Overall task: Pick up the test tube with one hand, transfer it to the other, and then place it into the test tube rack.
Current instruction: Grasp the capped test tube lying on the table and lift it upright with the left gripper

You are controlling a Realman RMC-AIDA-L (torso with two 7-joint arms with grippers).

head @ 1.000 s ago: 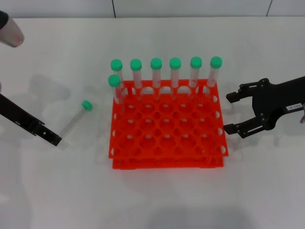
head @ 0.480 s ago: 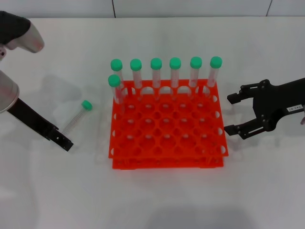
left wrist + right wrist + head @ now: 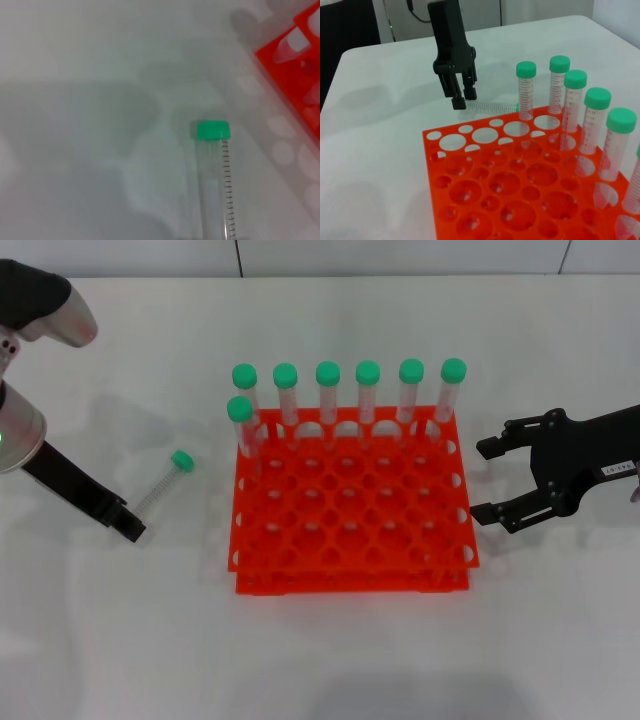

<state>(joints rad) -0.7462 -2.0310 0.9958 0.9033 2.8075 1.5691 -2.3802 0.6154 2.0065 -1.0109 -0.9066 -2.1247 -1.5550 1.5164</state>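
Reach | my left gripper (image 3: pixel 128 526) at test tube (image 3: pixel 163 483) tail, finger gap unclear, nothing held | centre on barrel | right gripper (image 3: pixel 484 478) open, empty, right of test tube rack (image 3: pixel 352 502)

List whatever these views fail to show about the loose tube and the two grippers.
- Test tube: its lower end is cut off by the left wrist view's edge, and sits behind the left gripper in the right wrist view.
- Left gripper: contact with the tube cannot be told.
- Right gripper: open beside the test tube rack; absent from its own wrist view.
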